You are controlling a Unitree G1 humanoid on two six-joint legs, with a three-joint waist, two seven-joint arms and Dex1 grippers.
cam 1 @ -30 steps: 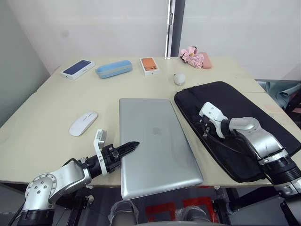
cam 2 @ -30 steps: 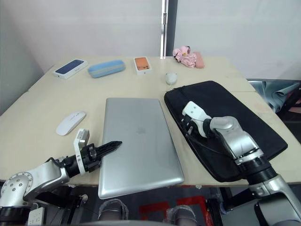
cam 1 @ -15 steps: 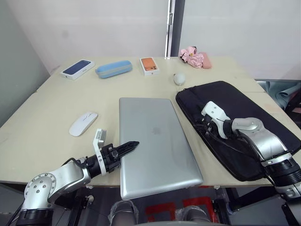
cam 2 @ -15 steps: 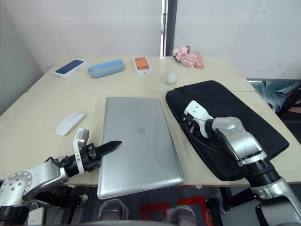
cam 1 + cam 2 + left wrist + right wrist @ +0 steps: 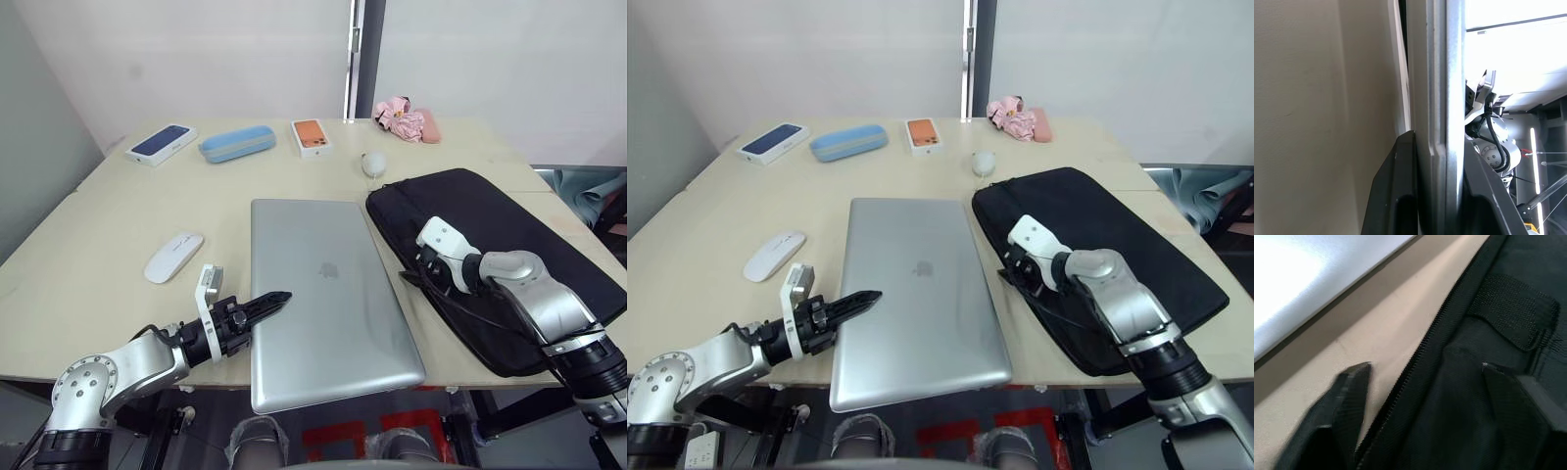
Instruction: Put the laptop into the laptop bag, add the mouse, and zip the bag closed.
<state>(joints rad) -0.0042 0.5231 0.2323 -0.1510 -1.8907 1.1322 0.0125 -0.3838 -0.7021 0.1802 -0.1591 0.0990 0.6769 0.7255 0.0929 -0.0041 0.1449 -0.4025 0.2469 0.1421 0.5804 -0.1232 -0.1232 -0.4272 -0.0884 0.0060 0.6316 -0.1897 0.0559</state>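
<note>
- The left gripper (image 5: 277,298) has its jaws clamped on the laptop (image 5: 328,294); the left wrist view shows one finger on each face of the silver slab's left edge, near the worktop's front edge.
- The right gripper (image 5: 1420,396) is spread wide, holding nothing, one finger (image 5: 1344,396) over bare worktop and the other on black fabric, straddling the bag's zipper line.
- That puts the right gripper at the left long edge of the laptop bag (image 5: 509,245), close to the strap handle (image 5: 1518,308).
- The laptop lies flat and shut in the middle of the worktop (image 5: 98,245), its front corners overhanging the front edge, just beside the bag but not in it.
- The bag lies flat on the right side of the worktop, angled towards the front right corner; the zipper looks open where the wrist view catches it, though I can't tell for the whole run.
- The mouse (image 5: 174,257), slim and white, sits untouched near the left edge, well apart from the bag.
- My read: early days. Nothing is packed yet. Still to come: opening the bag, sliding the laptop in, fetching the mouse, zipping shut.
- Along the back edge: a phone (image 5: 162,143), a blue case (image 5: 237,143), an orange box (image 5: 311,135), a rounder mouse (image 5: 373,164), a pink bundle (image 5: 407,119).
</note>
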